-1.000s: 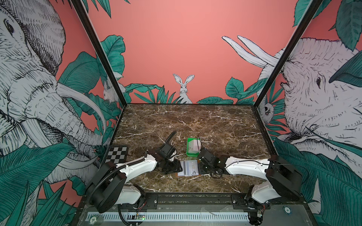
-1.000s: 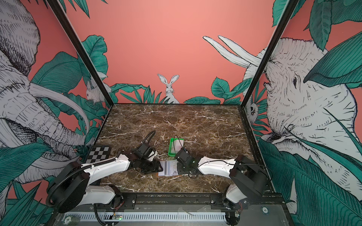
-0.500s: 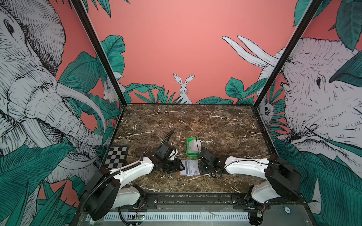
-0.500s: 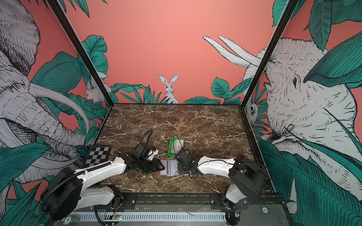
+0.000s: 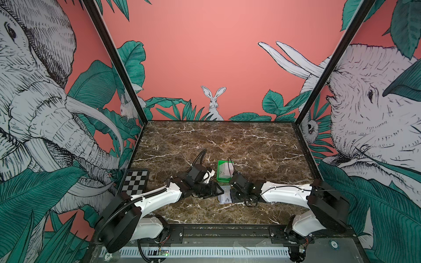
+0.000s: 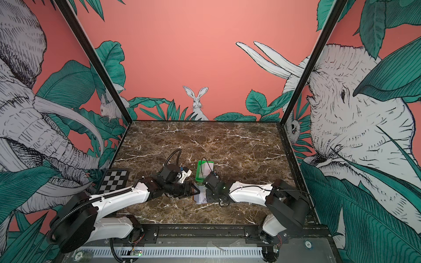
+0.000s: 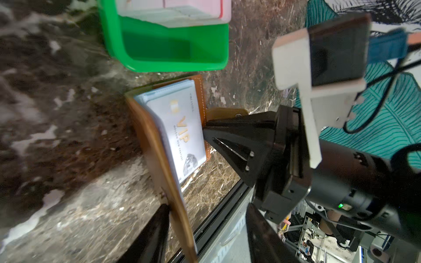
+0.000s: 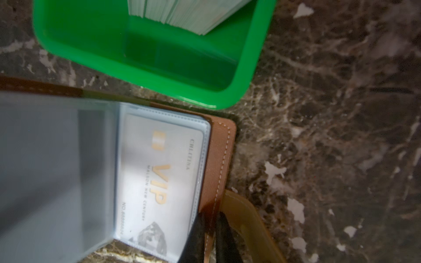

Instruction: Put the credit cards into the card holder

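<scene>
The tan card holder [image 5: 224, 198] [image 6: 201, 197] lies open on the marble near the front, between both grippers. A white VIP credit card [image 8: 159, 173] [image 7: 182, 134] sits in a clear sleeve on its flat half. My right gripper [image 8: 210, 236] [image 5: 232, 195] is shut on that half's stitched edge, beside the snap tab [image 8: 246, 218]. The other cover [image 7: 155, 145] stands up, tilted. It rises between the spread fingers of my open left gripper [image 7: 207, 209] [image 5: 218, 191] and touches one of them. More credit cards [image 8: 186, 16] are stacked in the green tray.
The green tray [image 5: 224, 180] [image 7: 173, 61] stands just behind the card holder, almost touching it. A checkerboard plate [image 5: 135, 183] lies at the table's left edge. The black front rail [image 5: 227, 230] runs in front of both grippers.
My left gripper has moved right toward the card holder and its jaws have narrowed a little. The left cover has risen from lying flat to standing. The right gripper has kept its grip.
</scene>
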